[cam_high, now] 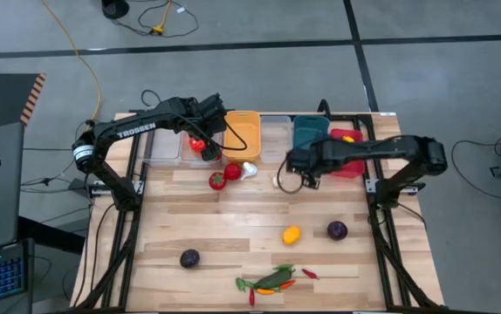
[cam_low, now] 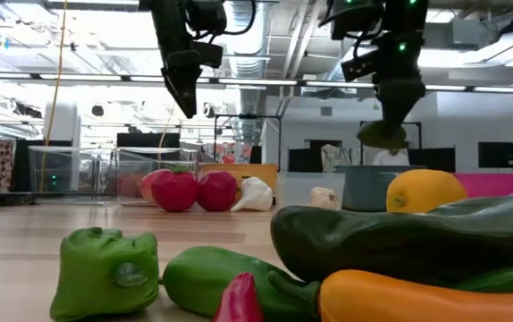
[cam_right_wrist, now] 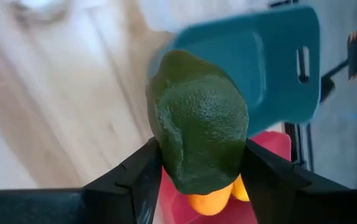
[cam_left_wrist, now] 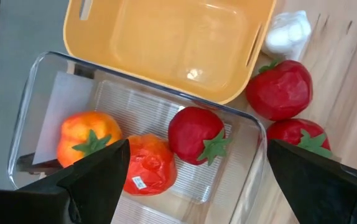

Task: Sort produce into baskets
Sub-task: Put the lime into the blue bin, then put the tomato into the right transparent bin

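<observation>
My left gripper (cam_high: 205,144) is open and empty above a clear basket (cam_left_wrist: 35,81). That basket holds an orange tomato (cam_left_wrist: 85,138), a red-orange one (cam_left_wrist: 148,163) and a red one (cam_left_wrist: 196,134). My right gripper (cam_high: 301,170) is shut on a bumpy green fruit (cam_right_wrist: 200,118), high above the table just in front of the teal basket (cam_high: 310,133). The fruit also shows in the low view (cam_low: 382,134). The orange-yellow basket (cam_high: 243,131) is empty. The red basket (cam_high: 346,150) holds an orange piece and a yellow one (cam_right_wrist: 208,202). My right gripper pinches the green fruit by two opposite sides (cam_right_wrist: 166,158) between its two fingers. The fingers come from above and point down. The fruit is lifted clear of the table and sticks out below the fingertips (cam_low: 398,103).
Two red tomatoes (cam_high: 218,180) and white garlic (cam_high: 249,170) lie just in front of the baskets. Nearer lie a yellow citrus (cam_high: 291,234), two dark purple balls (cam_high: 337,229) (cam_high: 189,258), and a heap of green pieces and chilies (cam_high: 268,279) at the near edge.
</observation>
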